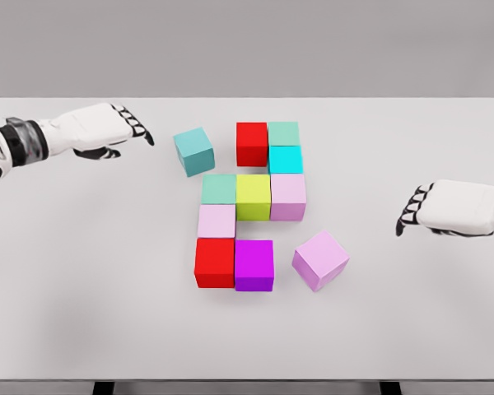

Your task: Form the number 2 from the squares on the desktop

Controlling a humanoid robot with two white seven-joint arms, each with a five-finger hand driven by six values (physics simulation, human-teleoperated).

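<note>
Robot hand, left [119, 127], and right robot hand [432, 210] both hover relaxed, holding nothing. You have most cubes joined mid-counter [66, 271]; teal cube [194, 151] and tilted lilac cube [320, 260] sit loose. Next: square each into the top-left and bottom-right gaps.

Eleven cubes lie on one bench [82, 271]. Two are red: one [252, 144] at upper centre of the frame, one [215, 262] at lower centre. Three are pale pink [288, 197] [216, 221] [320, 260]. Two are mint green [284, 133] [220, 189]. Single ones: teal [194, 151], cyan [286, 159], yellow-green [253, 197], magenta [254, 265]. Two hands show: left [107, 130], right [457, 207].
</note>
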